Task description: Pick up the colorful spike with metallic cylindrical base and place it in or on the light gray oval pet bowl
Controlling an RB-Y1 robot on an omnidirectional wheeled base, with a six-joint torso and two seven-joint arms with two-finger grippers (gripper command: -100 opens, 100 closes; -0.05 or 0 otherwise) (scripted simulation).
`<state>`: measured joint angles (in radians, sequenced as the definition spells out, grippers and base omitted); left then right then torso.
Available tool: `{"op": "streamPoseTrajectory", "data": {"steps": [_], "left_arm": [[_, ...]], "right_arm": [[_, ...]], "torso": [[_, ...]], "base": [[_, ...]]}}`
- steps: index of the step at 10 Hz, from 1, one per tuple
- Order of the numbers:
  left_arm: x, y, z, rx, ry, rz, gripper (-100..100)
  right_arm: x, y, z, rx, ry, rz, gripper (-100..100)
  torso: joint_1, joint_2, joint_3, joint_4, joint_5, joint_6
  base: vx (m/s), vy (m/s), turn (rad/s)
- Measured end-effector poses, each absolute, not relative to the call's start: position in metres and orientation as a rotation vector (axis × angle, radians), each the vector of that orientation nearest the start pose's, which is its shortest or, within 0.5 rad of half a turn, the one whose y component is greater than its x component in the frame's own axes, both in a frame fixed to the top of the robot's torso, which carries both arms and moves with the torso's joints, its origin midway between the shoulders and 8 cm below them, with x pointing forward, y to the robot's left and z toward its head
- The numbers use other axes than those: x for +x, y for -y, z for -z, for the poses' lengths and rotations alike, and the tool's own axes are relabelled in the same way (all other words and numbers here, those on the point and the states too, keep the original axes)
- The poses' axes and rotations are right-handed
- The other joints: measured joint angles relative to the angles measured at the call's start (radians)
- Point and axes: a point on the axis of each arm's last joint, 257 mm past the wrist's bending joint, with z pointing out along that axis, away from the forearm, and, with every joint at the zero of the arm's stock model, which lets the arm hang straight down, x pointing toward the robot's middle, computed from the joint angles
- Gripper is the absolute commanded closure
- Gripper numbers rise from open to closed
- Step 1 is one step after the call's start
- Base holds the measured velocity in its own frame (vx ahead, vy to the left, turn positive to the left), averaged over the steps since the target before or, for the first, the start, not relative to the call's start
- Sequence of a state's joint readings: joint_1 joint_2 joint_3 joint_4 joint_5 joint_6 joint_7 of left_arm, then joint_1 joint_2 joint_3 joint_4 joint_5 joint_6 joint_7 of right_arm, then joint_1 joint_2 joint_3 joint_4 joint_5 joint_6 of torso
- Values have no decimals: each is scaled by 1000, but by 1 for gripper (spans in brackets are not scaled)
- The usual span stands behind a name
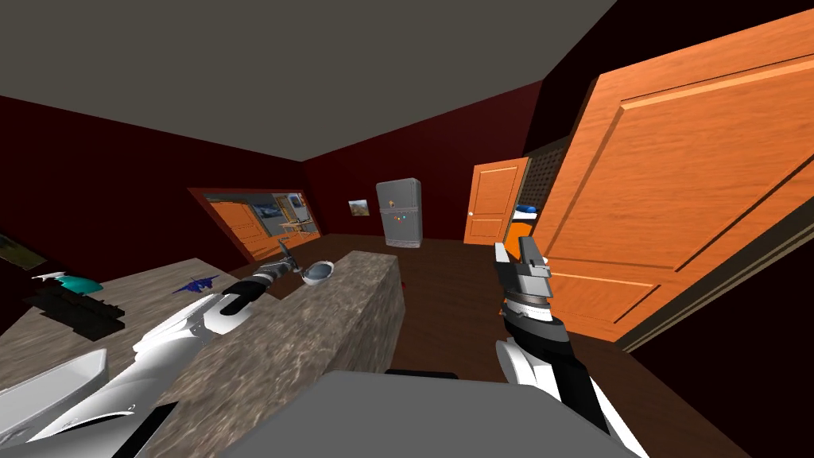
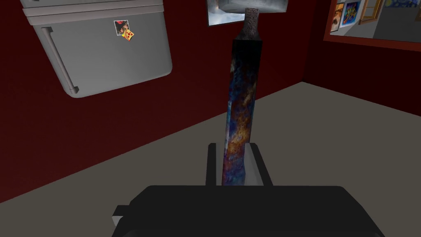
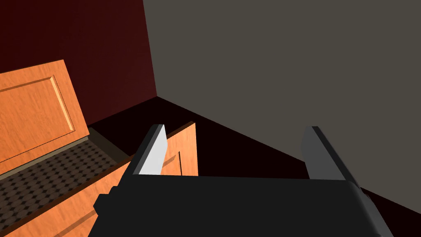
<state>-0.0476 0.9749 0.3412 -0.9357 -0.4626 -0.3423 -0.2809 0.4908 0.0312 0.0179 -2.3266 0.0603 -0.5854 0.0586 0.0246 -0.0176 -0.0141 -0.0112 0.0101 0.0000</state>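
Home kitchen, grey fridge [image 1: 399,212] with magnets, mottled stone-look counter [image 1: 318,342], orange panelled doors [image 1: 493,200], dark red walls [image 1: 119,175].

Note for your log: mottled grey-brown stone-look surface [image 1: 302,338]. Lying on it: light grey bowl [image 1: 319,273] at the far end, small blue-purple item [image 1: 195,285] further left, teal object [image 1: 78,284] touching a black block [image 1: 75,312] at the left edge.

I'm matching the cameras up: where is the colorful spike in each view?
Head view: the spike, tiny, in the left gripper by the bowl on the counter.
Left wrist view: centre, clamped between the fingers, rising from them.
Right wrist view: the open right gripper faces an orange door.
Shared landmark: the grey fridge, in head and left wrist views.
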Motion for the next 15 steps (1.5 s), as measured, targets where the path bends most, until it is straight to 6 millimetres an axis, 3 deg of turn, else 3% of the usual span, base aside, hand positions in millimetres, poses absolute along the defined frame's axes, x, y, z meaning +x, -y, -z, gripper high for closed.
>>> {"op": "streamPoseTrajectory", "data": {"steps": [1,5,6,7,15], "left_arm": [[463,-721,100,-251,-1548,-302,-100],[463,-721,100,-250,-1548,-302,-100],[463,-721,100,-250,-1548,-302,0],[463,-721,100,-250,-1548,-302,-100],[458,-754,21,-252,-1508,-335,-100]], "right_arm": [[320,263,-62,511,-536,-1258,0],[320,263,-63,511,-536,-1258,0],[320,263,-63,511,-536,-1258,0],[320,263,-63,511,-536,-1258,0],[320,263,-63,511,-536,-1258,0]], "torso": [[-2,0,0,-1,1,-2],[-6,1,0,-1,0,-2],[-6,1,0,-1,0,-2],[-7,1,0,-1,0,-2],[-10,4,2,0,-1,-2]], "base": [[2,11,3],[0,0,0],[0,0,0],[-22,-30,-38],[-43,-45,-29]]}}
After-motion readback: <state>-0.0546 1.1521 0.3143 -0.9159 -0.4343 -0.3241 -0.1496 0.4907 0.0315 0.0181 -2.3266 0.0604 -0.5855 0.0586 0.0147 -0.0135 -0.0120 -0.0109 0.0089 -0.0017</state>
